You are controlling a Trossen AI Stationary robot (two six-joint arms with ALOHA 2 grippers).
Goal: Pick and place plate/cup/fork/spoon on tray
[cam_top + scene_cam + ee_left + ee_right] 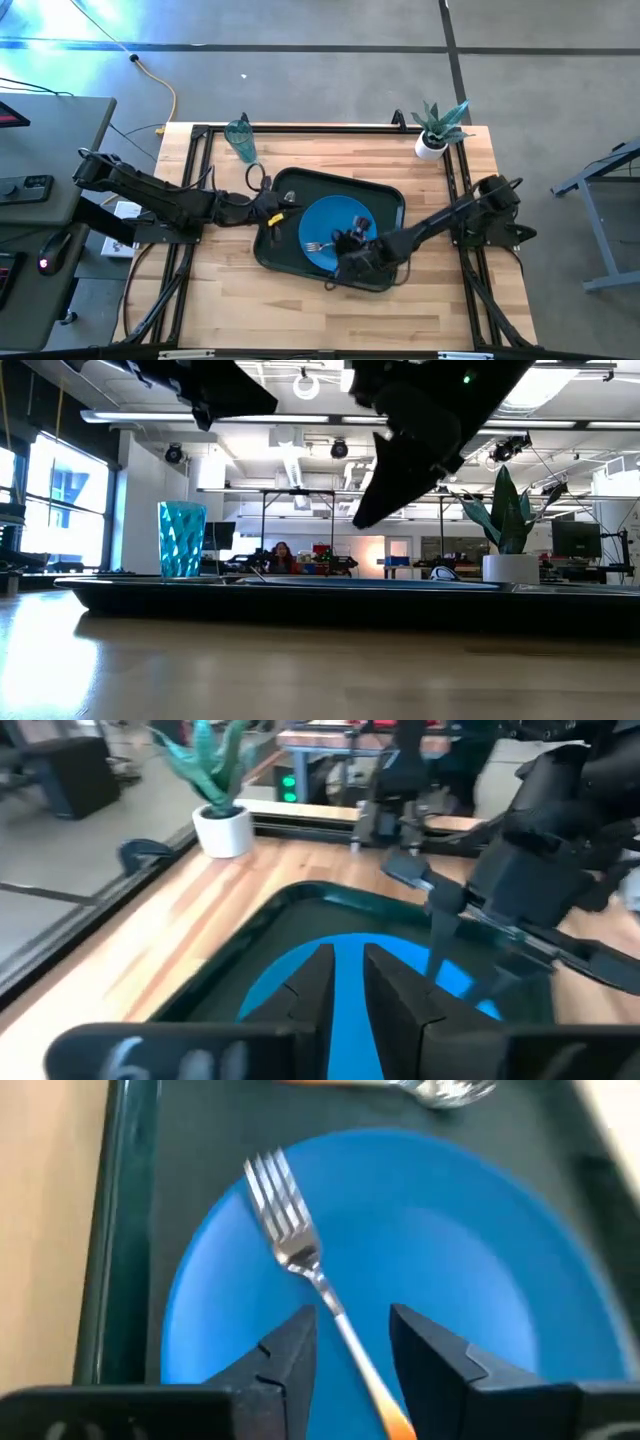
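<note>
The dark tray (385, 200) lies mid-table with the blue plate (335, 215) on it. The fork (300, 1260) lies on the plate, tines toward the near left. My right gripper (350, 1350) is open just above the plate, one finger on either side of the fork's orange handle (385, 1405), without touching it. The spoon (440, 1090) lies on the tray floor beyond the plate, near the tray's left end (284, 208). My left gripper (350, 990) is nearly closed and empty over the tray's left end. The teal cup (240, 140) stands upright on the table at the far left.
A white pot with a green plant (435, 135) stands at the table's far right corner. The tray's raised rim (300, 595) runs across the low view. Bare wood lies along the table's near edge and at the far middle.
</note>
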